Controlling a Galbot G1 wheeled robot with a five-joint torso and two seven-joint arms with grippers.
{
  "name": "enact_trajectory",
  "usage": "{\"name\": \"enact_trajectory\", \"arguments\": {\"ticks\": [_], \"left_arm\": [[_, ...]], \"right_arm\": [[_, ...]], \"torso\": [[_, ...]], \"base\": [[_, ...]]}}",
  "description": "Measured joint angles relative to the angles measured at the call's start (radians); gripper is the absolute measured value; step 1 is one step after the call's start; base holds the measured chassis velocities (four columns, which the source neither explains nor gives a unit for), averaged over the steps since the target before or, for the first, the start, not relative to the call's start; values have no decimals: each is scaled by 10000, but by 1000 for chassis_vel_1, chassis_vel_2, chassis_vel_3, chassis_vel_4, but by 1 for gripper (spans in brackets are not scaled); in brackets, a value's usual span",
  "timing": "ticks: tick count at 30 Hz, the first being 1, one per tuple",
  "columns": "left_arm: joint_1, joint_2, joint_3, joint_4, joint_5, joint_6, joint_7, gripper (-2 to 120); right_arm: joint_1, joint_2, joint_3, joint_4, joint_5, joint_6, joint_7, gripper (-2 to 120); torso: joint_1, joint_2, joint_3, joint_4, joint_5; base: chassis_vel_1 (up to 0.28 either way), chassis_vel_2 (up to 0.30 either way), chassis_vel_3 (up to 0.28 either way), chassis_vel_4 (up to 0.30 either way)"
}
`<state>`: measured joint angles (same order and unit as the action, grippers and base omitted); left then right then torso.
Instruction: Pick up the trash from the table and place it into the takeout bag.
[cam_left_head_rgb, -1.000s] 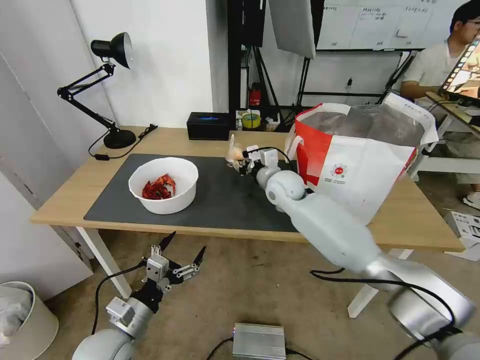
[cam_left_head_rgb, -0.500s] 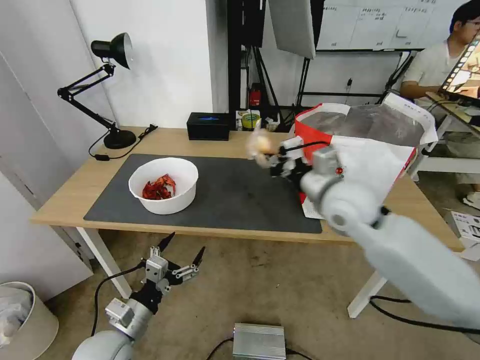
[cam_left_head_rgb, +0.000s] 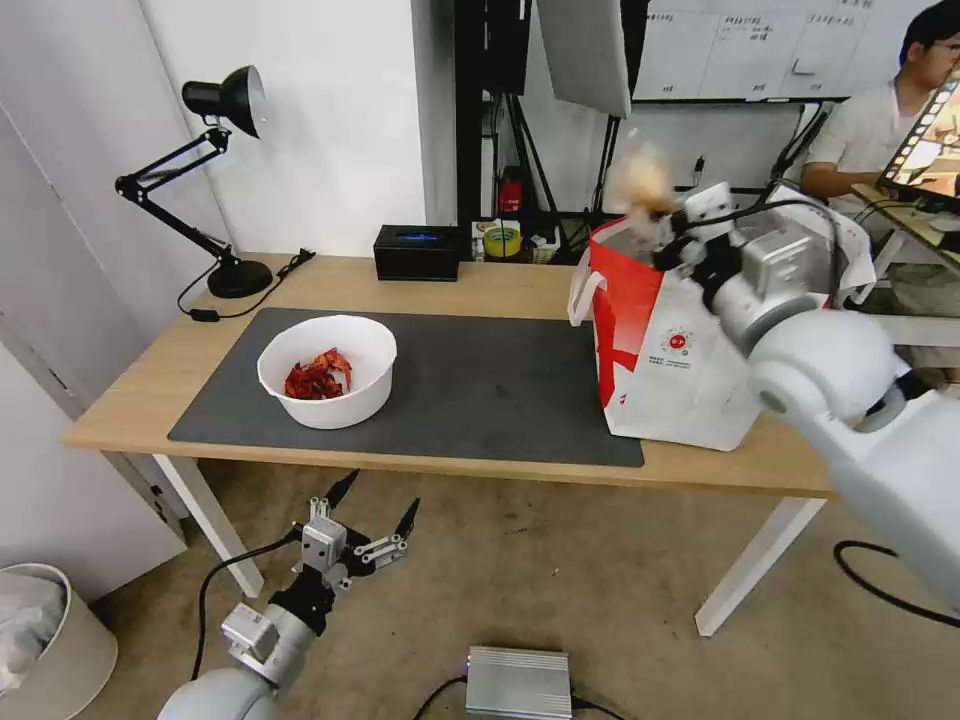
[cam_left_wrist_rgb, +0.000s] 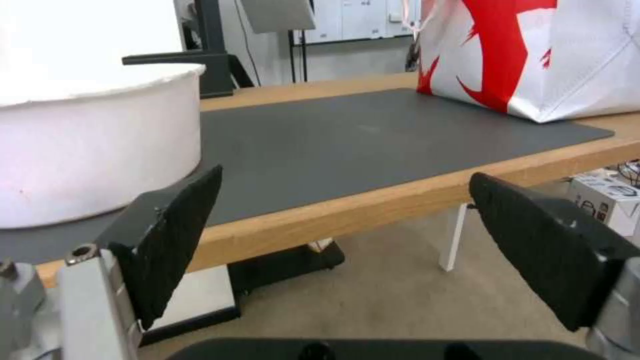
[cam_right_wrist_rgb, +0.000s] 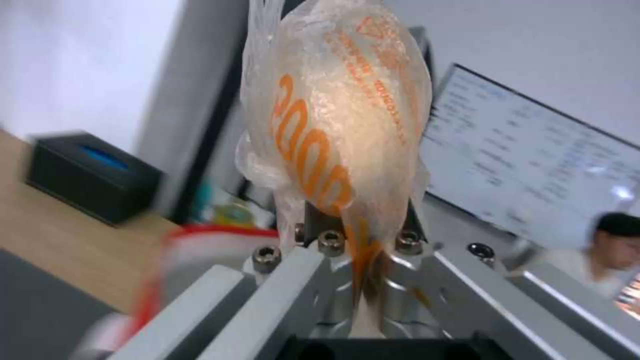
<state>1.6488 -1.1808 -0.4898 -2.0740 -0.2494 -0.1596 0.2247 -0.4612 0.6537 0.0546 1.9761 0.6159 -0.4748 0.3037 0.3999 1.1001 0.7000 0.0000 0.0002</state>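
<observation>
The right tool (cam_left_head_rgb: 668, 228) is clamped on the knotted bag (cam_left_head_rgb: 641, 186) (orange print on clear plastic), holding it just above the takeout bag's (cam_left_head_rgb: 690, 345) open rim. The left tool (cam_left_head_rgb: 372, 508) hangs in front of the worktop (cam_left_head_rgb: 480, 285), fingers apart. The bowl (cam_left_head_rgb: 327, 369) sits on the mat (cam_left_head_rgb: 480, 385).

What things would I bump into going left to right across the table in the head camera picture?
Black desk lamp → white bowl of red shells → black box → takeout bag, with the right gripper holding a small knotted bag above it.
</observation>
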Motion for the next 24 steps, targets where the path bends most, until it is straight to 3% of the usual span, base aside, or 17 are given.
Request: {"name": "enact_trajectory", "arguments": {"ticks": [4,7,12,19,24], "left_arm": [[37,-22,-40,-68,15,0,0,100],[44,-59,-36,-70,47,0,0,100],[26,-84,25,-48,105,-1,0,100],[-24,-63,50,4,110,-3,0,100],[-39,-54,54,23,104,-6,2,100]], "right_arm": [[-10,-204,243,-102,593,-693,567,0],[-114,-252,432,-56,2225,-1207,1504,0],[-250,-225,683,44,3843,-1522,2383,0],[-314,-215,795,64,4283,-1542,2750,0],[-325,-200,836,106,4408,-1479,2908,15]], "torso": [[0,0,0,-1,-1],[0,0,0,0,-1],[0,-1,0,0,-1],[0,-2,0,0,-1],[0,-2,0,0,-2]], "base": [[0,0,0,0],[0,0,0,0],[0,0,0,0],[0,0,0,0],[0,0,0,0]]}}
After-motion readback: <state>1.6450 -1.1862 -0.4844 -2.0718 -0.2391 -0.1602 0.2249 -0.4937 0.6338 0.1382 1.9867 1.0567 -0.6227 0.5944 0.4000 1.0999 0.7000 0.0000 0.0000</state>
